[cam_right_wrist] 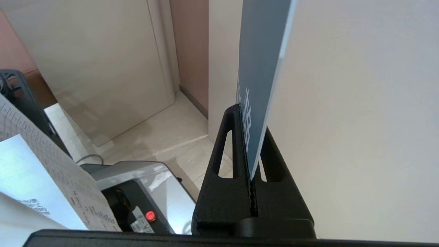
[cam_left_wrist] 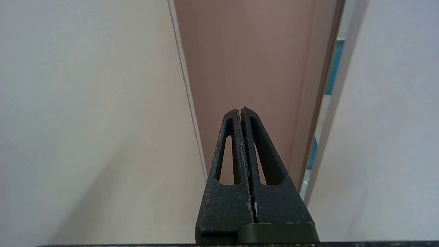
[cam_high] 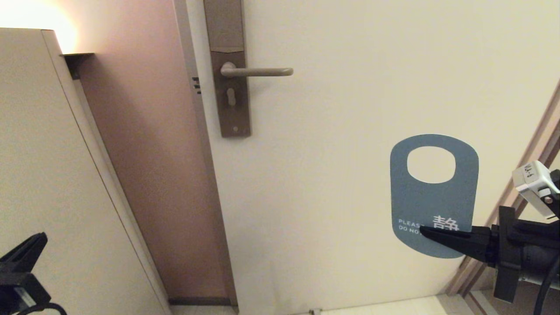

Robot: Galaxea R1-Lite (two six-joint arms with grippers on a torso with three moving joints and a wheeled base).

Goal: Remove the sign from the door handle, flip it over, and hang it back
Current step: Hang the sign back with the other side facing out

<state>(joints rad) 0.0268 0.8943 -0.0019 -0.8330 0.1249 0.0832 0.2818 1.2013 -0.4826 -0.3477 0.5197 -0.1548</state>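
Note:
The sign (cam_high: 433,205) is a blue card with white text and an oval hole, held upright in front of the cream door, low and to the right of the door handle (cam_high: 258,71). My right gripper (cam_high: 426,232) is shut on the sign's lower edge, coming in from the right. In the right wrist view the sign (cam_right_wrist: 257,85) rises edge-on from between the fingers of the right gripper (cam_right_wrist: 249,120). The handle is a bare beige lever on a brown backplate (cam_high: 229,87). My left gripper (cam_left_wrist: 240,111) is shut and empty, moving at the lower left (cam_high: 26,258).
A cream cabinet panel (cam_high: 48,175) fills the left side, with a pinkish-brown wall (cam_high: 144,153) between it and the door's edge. A brown door frame (cam_high: 533,153) runs along the right. The robot's base (cam_right_wrist: 137,195) and tiled floor (cam_right_wrist: 151,133) show below the right gripper.

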